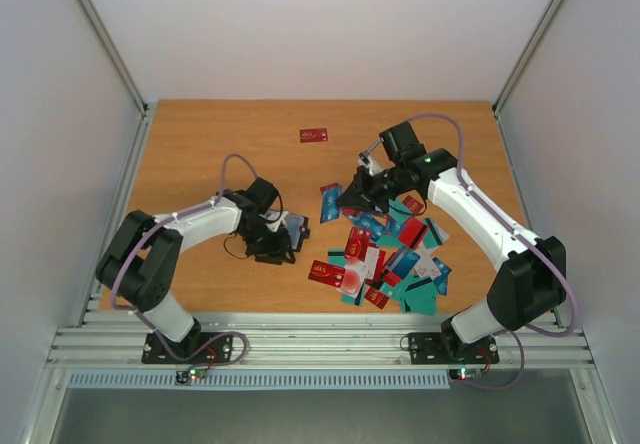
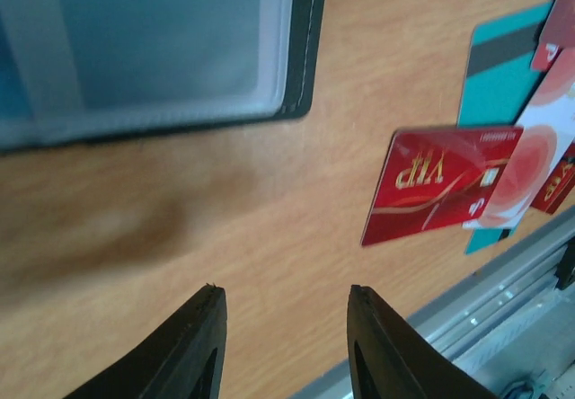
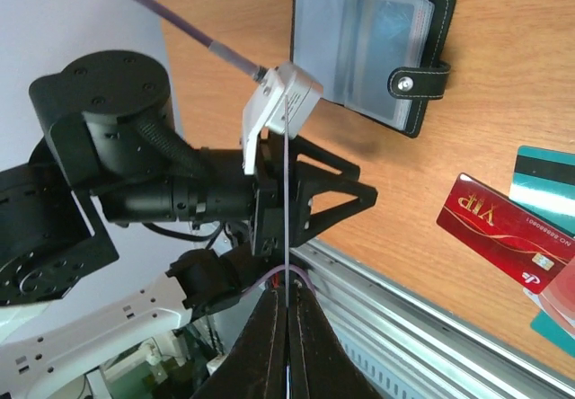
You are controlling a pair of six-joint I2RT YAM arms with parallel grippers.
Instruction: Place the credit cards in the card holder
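1. Top view: on the wooden table (image 1: 200,144) I see the card holder (image 1: 296,228) lying opened flat just left of centre. The credit cards (image 1: 395,259) are heaped in the lower right of the frame, apart from the holder.
2. A lone red card (image 1: 314,135) lies by itself in the upper middle of the top view, well away from the heap.
3. Left gripper (image 2: 286,291): the jaws stand partly apart over bare wood, with nothing between them. In its wrist view the holder's clear sleeve and black stitched edge fill the upper left.
4. Right gripper (image 3: 287,293): the fingers are pressed together on a single card (image 3: 287,192), which rises up the middle of the frame. I see it edge-on, only as a thin pale line, so I cannot tell its colour.
5. Right wrist view: the holder sits in the upper right, sleeves facing up, with its snap tab sticking out at the right side.
6. A red VIP card (image 2: 440,183) lies at the edge of the heap, at the right of the left wrist view, overlapping a white card.
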